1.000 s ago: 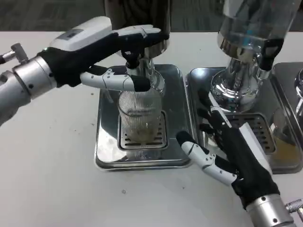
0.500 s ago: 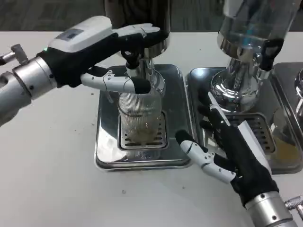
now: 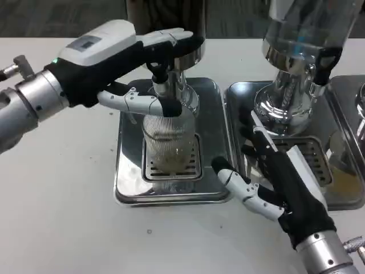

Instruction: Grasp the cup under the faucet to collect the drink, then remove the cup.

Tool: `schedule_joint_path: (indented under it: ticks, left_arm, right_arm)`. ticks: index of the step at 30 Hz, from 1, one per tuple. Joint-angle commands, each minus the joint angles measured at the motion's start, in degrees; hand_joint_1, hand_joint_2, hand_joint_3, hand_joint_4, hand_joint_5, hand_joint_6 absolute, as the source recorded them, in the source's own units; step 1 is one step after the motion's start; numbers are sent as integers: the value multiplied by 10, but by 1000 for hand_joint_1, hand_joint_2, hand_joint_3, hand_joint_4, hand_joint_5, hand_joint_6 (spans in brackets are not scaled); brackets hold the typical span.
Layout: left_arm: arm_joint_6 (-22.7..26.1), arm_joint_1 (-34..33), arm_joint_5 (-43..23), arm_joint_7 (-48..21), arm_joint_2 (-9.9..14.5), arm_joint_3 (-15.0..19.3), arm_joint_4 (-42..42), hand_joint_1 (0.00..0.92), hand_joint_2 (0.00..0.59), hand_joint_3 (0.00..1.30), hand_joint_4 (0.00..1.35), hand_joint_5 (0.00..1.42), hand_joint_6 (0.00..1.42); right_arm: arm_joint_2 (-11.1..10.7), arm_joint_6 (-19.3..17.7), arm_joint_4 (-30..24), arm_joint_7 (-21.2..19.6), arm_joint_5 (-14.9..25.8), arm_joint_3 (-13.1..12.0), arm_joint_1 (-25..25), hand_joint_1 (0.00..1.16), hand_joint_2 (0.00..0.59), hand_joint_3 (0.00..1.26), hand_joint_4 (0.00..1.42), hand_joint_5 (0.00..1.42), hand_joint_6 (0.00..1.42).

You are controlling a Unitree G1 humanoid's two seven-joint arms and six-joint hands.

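Filling cup (image 3: 169,142) under faucet (image 3: 162,80) | left hand (image 3: 122,63) fingers spread at faucet to dispense | right hand (image 3: 279,177) fingers spread, empty, waiting near tray (image 3: 128,171)

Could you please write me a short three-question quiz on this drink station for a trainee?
1. True or false: the cup stands on the drain grate of the left tray, below the faucet.
2. Which hand is up at the faucet? A) the left hand B) the right hand
3. Fill in: the right hand lies open between the two trays, holding ____.

Key: 1. True. 2. A; its fingers are spread at the faucet above the cup's rim. 3. Nothing; its fingers are spread, clear of the cup.
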Motion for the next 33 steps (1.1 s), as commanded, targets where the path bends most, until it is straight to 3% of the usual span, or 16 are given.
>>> schedule_joint_path:
  ticks: [1,33]
  left_arm:
    - [6,22,32,-4,10,-17,9,0,53,126,0,47,93]
    - [-24,23,84,71,20,-38,-5,0,45,124,0,21,103]
  right_arm:
    - [3,3,2,-4,-1,-4,-2,508,292,5,2,36,114]
    - [8,0,3,-5,1,-8,-3,497,300,24,22,50,113]
